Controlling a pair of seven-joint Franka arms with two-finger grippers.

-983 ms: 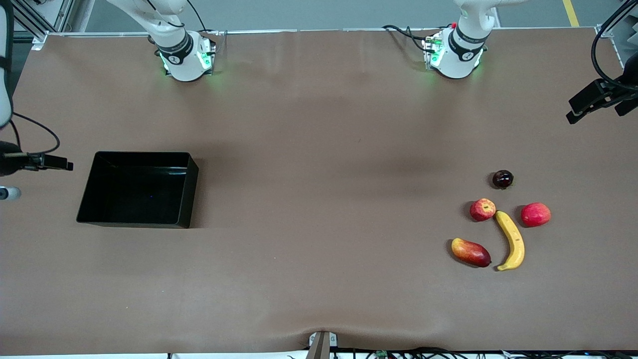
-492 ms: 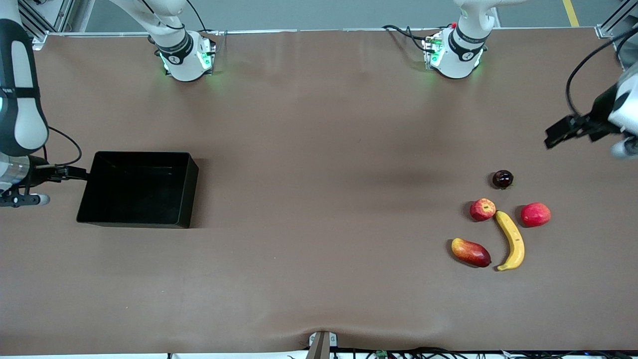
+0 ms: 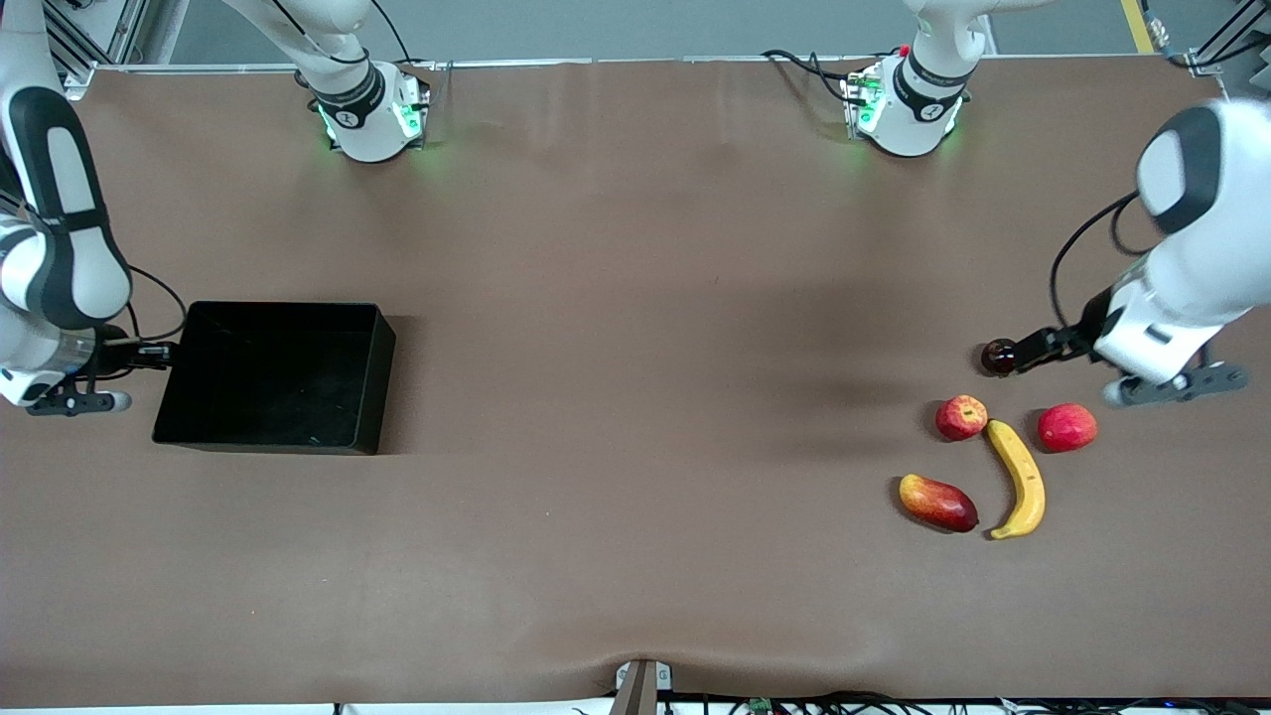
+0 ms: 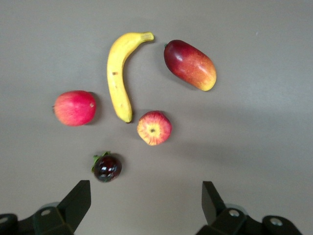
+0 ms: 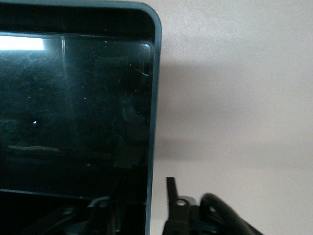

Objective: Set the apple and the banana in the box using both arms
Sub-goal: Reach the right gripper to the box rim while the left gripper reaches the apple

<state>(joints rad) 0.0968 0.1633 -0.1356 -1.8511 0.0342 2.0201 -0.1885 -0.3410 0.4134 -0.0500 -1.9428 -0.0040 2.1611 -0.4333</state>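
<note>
The apple, red with yellow patches, lies at the left arm's end of the table, just beside one tip of the curved yellow banana. My left gripper hangs wide open over the table beside a dark round fruit, holding nothing. The black box stands at the right arm's end. My right gripper straddles the box's end wall, one finger inside and one outside. The outer finger still stands a little off the wall.
A dark round fruit lies just under the left gripper. A smooth red-pink fruit lies beside the banana. A red-and-yellow mango-like fruit lies nearer the front camera than the apple.
Both arms swung in from the table's ends. The right gripper reached the box's end wall and narrowed its jaws. The left gripper came down over the fruits, still wide open.
</note>
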